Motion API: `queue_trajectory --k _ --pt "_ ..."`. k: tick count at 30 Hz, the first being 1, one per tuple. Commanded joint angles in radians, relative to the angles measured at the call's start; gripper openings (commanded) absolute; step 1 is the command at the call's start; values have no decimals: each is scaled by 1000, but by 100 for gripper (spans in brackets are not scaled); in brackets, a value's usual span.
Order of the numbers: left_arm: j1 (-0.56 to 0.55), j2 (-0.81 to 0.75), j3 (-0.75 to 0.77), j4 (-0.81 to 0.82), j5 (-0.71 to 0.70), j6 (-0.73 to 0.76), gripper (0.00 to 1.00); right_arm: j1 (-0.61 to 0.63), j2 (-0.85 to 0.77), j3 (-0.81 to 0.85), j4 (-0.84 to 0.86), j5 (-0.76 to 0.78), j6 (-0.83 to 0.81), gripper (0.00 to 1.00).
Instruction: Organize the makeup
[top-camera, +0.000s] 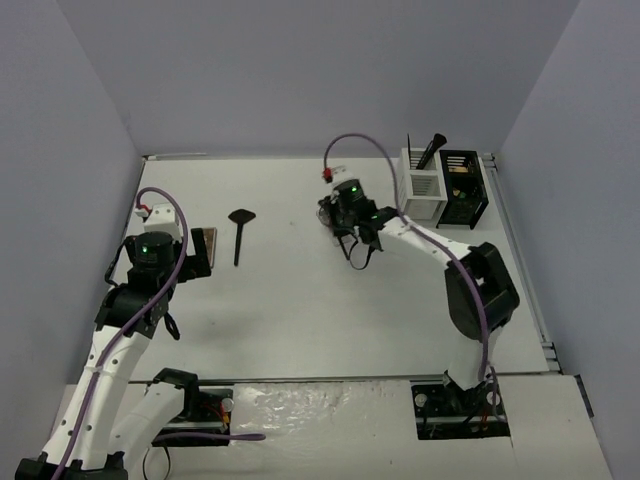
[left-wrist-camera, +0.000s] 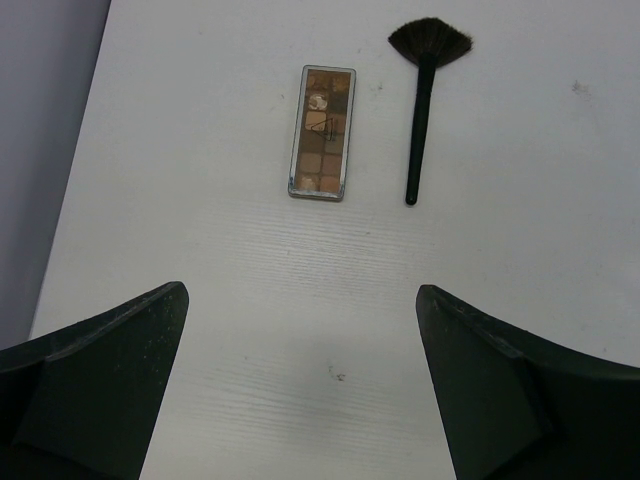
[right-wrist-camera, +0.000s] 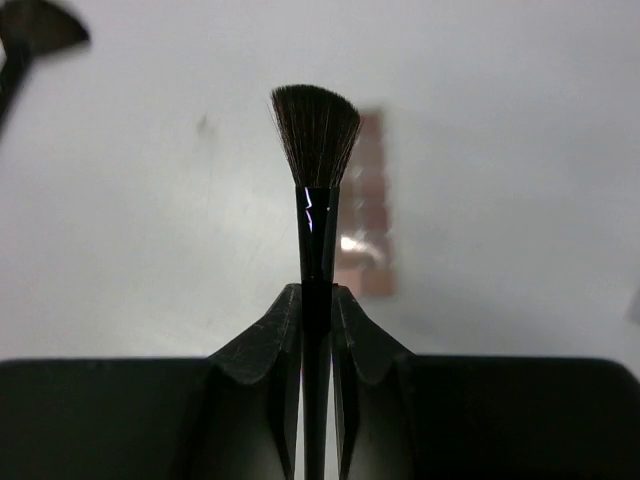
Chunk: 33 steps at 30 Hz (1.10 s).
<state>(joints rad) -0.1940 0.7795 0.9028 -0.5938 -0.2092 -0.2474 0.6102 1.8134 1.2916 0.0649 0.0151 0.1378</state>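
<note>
Right tool (right-wrist-camera: 317, 295) clamped together on the slim handle of a black brush (right-wrist-camera: 316, 150), bristles spread straight ahead of the fingertips, handle running back between the jaws and out of sight. Hold that pinch firm: a thin, glossy handle, by the look of it, and likely to pivot or slide. Lift well clear of the surface (top-camera: 300, 320) first, then swing toward the white organizer box (top-camera: 423, 190), well off to the right of the tool and a little beyond it, with the black organizer box (top-camera: 463, 188) just beside it on the side away from the tool. Turn the wrist to point the handle end down, and come in from above over a free slot, away from the second brush (top-camera: 432, 150) already leaning in that box. Lower with the handle end inside the wall before parting the jaws, rather than dropping from height. Left tool (left-wrist-camera: 300, 320) spread wide, gripping nothing, hovering over the surface; straight ahead of it a flat palette (left-wrist-camera: 322, 132), and just right of that, apart from it, a fan brush (left-wrist-camera: 424, 110) lying bristles away. Probably best taken next: the palette, jaws already set across its narrow width.
</note>
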Motion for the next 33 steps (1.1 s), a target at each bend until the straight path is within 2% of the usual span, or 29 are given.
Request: queue_trajectory --k 1,7,15,27,33 --pt "8 12 16 49 0 -12 97 -176 -199 -66 350 9 -29 0" --pt "8 27 18 49 4 -10 97 -378 -195 -67 666 81 -33 0" --pt "10 52 22 48 13 -7 97 -500 28 87 930 106 -95 0" --pt "32 93 28 49 45 -12 97 -541 292 306 973 135 -108 0" --pt "50 98 33 53 65 -18 97 -543 329 297 968 103 -90 4"
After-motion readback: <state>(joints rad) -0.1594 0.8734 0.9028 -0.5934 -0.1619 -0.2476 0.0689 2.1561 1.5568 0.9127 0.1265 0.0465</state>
